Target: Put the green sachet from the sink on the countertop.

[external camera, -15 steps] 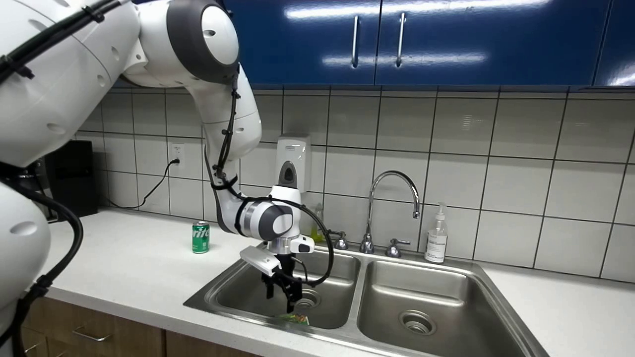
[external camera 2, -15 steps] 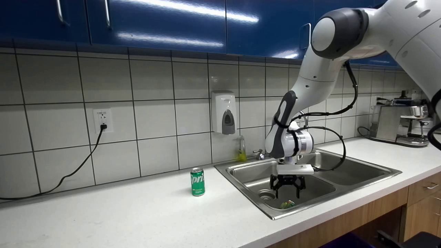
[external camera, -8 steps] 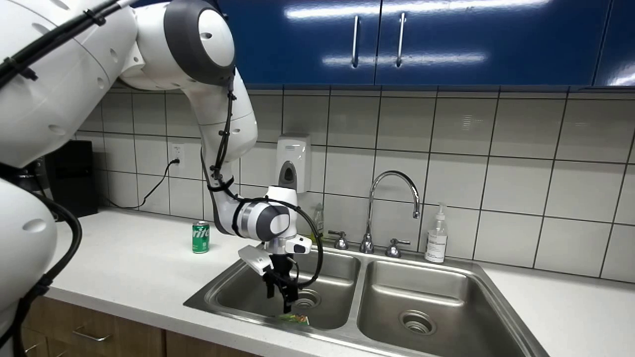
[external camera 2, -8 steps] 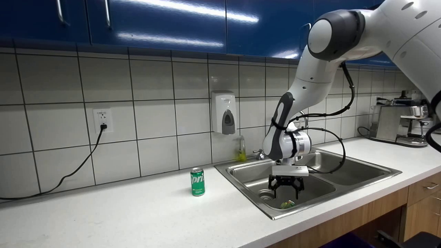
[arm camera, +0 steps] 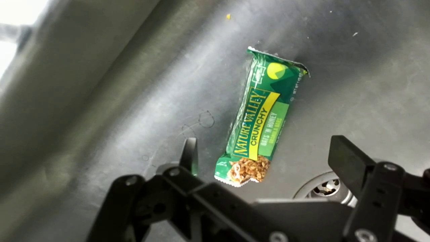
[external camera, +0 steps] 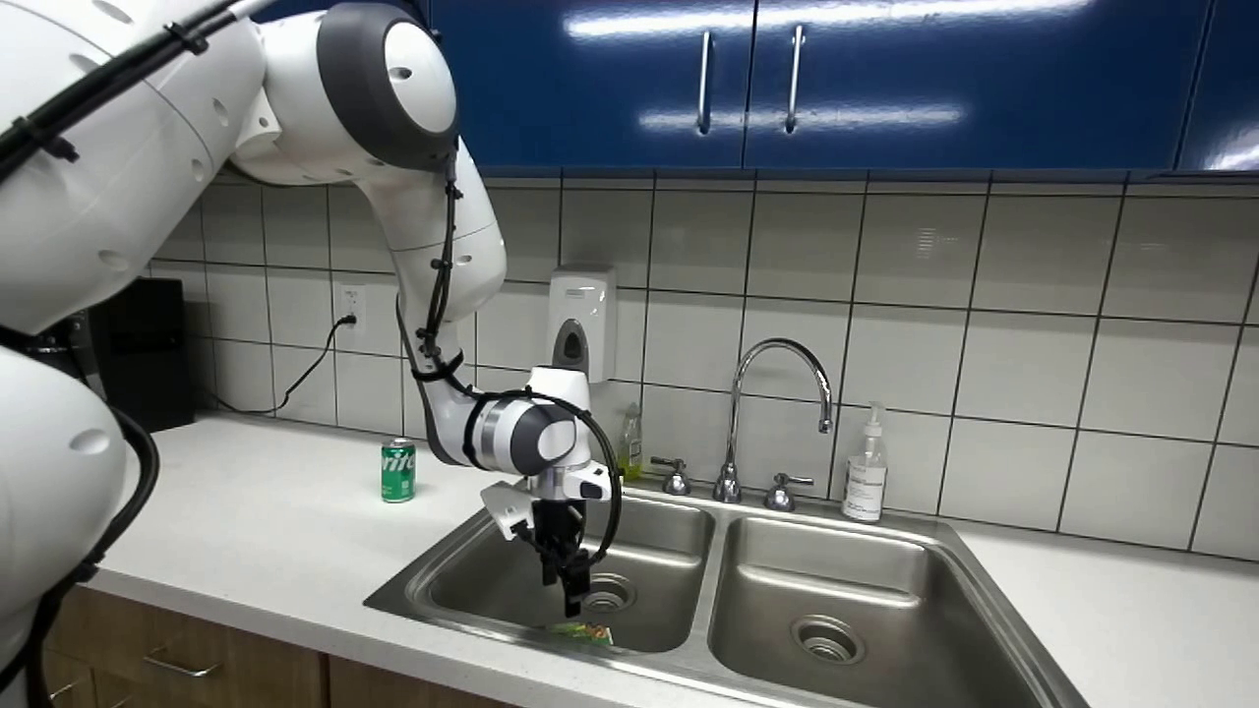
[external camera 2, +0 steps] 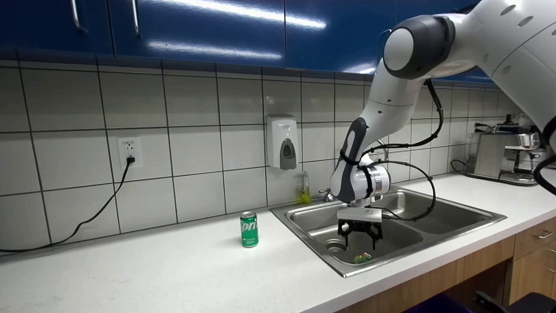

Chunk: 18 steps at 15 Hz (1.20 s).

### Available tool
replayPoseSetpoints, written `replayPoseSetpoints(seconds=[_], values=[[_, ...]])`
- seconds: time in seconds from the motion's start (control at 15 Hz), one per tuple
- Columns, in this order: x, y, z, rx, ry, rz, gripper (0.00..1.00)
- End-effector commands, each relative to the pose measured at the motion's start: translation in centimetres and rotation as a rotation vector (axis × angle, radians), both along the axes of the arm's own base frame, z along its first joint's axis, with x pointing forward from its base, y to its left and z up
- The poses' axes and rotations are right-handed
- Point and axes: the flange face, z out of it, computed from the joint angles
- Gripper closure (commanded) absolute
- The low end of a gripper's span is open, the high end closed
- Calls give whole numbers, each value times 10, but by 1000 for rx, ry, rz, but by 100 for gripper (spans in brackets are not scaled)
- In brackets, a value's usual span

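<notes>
A smooth white surface (external camera 2: 152,269) frames your stainless-steel double-basin sink (external camera: 710,588). In it lies the flat, elongated green sachet (arm camera: 258,121), a round metal drain (arm camera: 325,189) at its four o'clock in wrist view. Your black two-fingered end effector (external camera 2: 360,246) hangs above, spread wide.

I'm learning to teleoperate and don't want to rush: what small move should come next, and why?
Probably lower the open jaws toward the green sachet: it lies in the sink, its width within their gap in the wrist view, and both exterior views show them above it.
</notes>
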Motion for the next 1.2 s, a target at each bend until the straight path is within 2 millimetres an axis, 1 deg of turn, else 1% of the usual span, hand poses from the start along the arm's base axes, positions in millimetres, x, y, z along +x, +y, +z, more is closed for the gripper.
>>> replayPoseSetpoints(seconds=[0.0,0.4,0.73,1.13], values=[[6,-1,0,-30,-11,-79,0],[7,1,-8,-49,-3,-149,0],[6,6,-21,-48,10,-176,0],[8,6,-34,-54,19,-186,0]])
